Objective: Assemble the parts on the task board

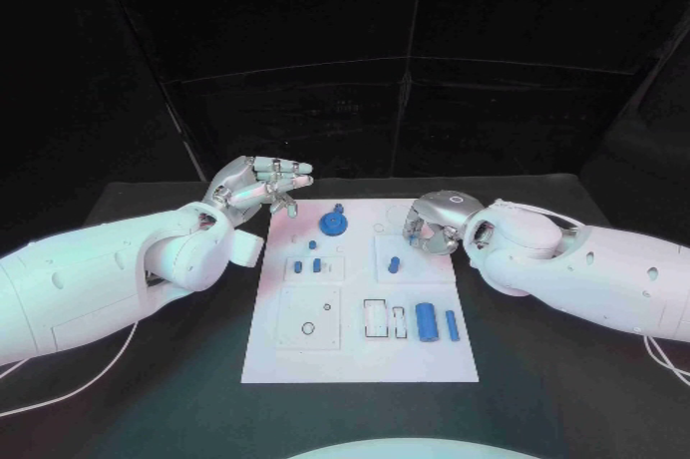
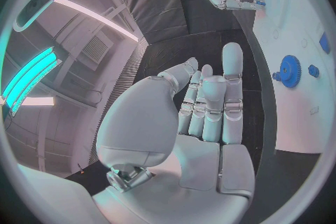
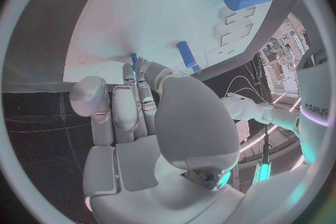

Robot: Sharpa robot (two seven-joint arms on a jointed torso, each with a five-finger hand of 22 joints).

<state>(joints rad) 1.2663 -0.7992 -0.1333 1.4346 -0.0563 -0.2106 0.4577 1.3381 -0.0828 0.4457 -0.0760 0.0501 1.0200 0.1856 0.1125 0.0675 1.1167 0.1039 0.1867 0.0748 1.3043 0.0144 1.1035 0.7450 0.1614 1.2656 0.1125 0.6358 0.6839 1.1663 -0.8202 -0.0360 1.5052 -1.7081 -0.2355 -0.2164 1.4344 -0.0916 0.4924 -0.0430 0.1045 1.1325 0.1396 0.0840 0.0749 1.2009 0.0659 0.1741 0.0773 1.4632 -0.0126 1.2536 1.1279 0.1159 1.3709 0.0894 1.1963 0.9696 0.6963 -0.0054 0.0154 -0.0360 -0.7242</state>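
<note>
Right wrist view alone shows fingertips (image 3: 137, 70) touching a blue peg (image 3: 134, 59).

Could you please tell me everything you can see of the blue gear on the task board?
The blue gear is a round, toothed disc, plastic by its look, with a raised hub. It lies flat on the far part of the white task board, a small blue peg just beside it. Neither hand touches it.

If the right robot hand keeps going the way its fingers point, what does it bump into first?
Probably the white task board, below the small blue peg held in the right robot hand's fingertips. The tips look a little above the board, though depth is hard to judge.
</note>
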